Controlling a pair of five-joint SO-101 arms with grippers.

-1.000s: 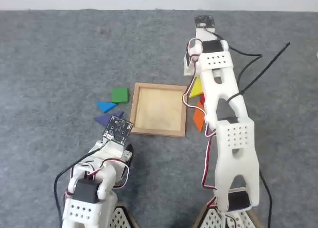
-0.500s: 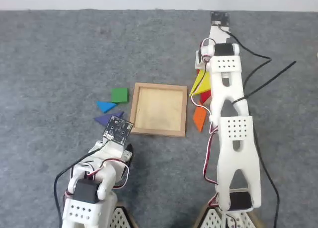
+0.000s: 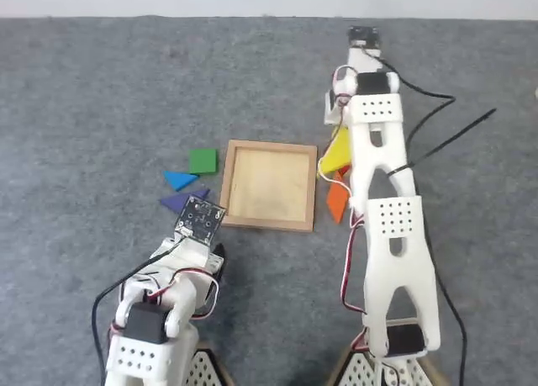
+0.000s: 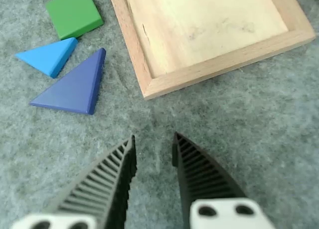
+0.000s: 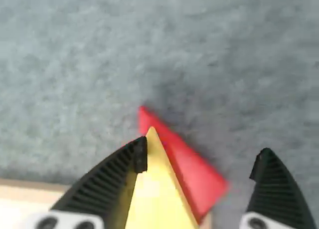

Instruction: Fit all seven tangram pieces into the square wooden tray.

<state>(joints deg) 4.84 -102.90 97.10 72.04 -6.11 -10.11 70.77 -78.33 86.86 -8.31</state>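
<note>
- The left gripper, at lower left of the high view, hovers low over the mat just short of the tray. Its fingers are slightly apart and pinch nothing, so it looks parked.
- The tray sits mid-frame with no piece fitted yet.
- The green square, light blue triangle and dark blue triangle lie just left of the tray.
- The orange piece lies beside the tray's right edge.
- The right gripper, at upper right, is spread wide over the yellow triangle. The triangle's tip is against one finger and overlaps the red triangle. It seems lined up to grasp yellow.
</note>
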